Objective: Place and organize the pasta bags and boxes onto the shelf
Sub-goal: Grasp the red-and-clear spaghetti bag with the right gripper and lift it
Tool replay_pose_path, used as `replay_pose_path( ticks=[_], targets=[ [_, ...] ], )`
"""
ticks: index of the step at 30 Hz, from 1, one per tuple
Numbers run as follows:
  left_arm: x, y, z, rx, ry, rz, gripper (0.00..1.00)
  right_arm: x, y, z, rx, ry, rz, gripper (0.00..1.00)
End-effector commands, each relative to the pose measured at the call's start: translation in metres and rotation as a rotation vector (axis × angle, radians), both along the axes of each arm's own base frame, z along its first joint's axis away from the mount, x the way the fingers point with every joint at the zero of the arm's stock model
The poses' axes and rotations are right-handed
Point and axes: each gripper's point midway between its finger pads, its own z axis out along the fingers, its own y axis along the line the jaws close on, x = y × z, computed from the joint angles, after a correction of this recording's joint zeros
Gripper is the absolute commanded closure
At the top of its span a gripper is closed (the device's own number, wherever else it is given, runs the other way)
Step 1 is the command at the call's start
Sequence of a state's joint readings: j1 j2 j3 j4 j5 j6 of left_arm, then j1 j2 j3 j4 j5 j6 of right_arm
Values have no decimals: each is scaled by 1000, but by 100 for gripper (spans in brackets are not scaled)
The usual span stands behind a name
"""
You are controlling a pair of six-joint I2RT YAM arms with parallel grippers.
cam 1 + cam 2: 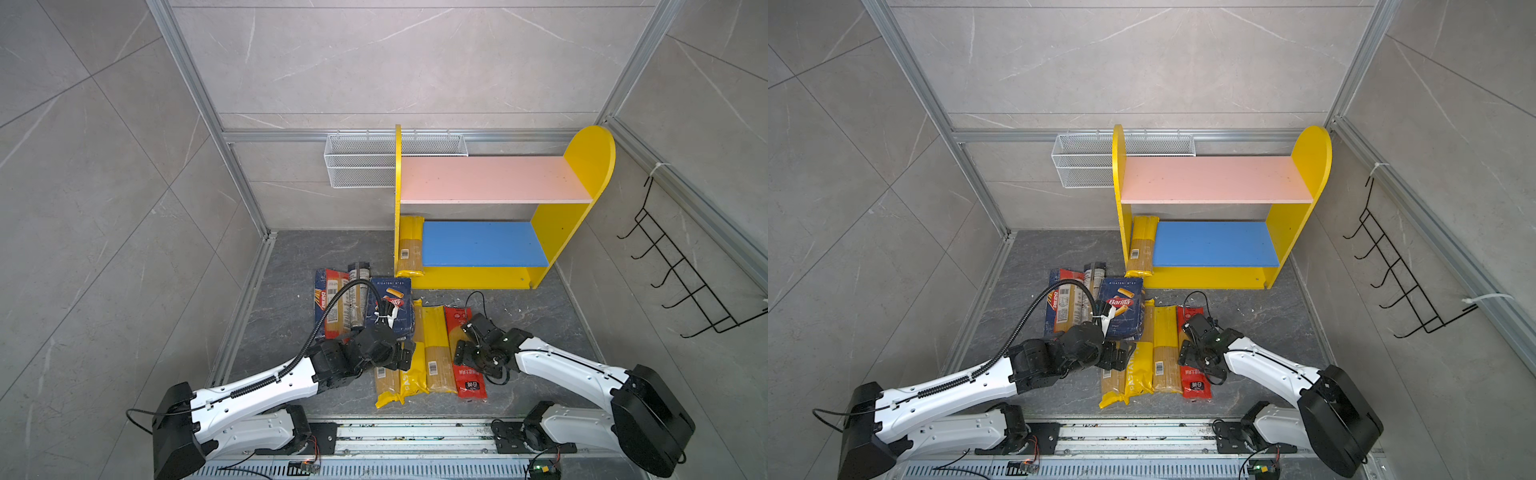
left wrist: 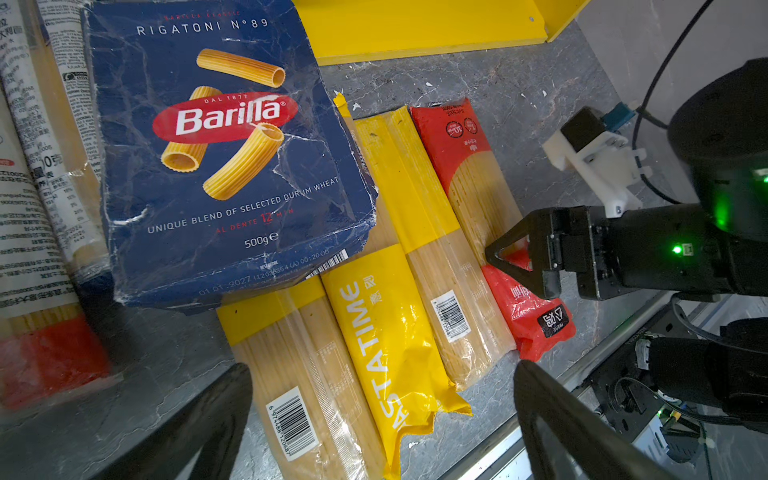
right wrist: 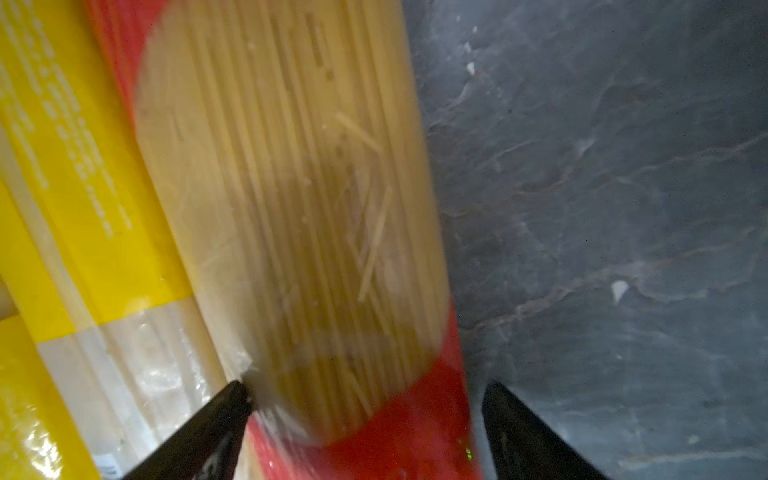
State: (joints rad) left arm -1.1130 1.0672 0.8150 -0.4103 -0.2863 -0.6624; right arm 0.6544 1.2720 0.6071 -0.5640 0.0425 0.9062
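Spread wide, my right gripper [image 3: 368, 395] straddles the red-and-clear spaghetti bag [image 3: 291, 208]. It is glossy film over straight strands, flat on the dark marbled table [image 3: 602, 208], long axis running near to far. My left gripper [image 2: 382, 370] hangs open above the crinkled yellow PASTATIME bag [image 2: 374, 332], beside the creased Barilla rigatoni box [image 2: 216, 145]. One yellow bag [image 1: 410, 245] lies at the left end of the blue lower board [image 1: 482, 245] of the shelf [image 1: 582, 166].

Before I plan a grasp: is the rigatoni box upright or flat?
Flat: the rigatoni box lies face up, its edge overlapping the PASTATIME bag.
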Motion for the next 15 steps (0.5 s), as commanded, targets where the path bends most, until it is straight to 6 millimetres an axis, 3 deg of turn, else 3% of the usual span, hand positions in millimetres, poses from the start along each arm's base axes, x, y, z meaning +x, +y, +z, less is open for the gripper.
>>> replay_pose_path(
  ticks=[1, 11, 15],
  targets=[
    [2, -1, 18, -41, -49, -1, 0, -5, -3, -14, -36, 23, -15, 10],
    [0, 12, 20, -35, -65, 12, 0, -8, 17, -35, -5, 83, 9, 13],
    [-2, 16, 24, -45, -72, 13, 0, -8, 17, -38, -6, 85, 4, 35]
  ],
)
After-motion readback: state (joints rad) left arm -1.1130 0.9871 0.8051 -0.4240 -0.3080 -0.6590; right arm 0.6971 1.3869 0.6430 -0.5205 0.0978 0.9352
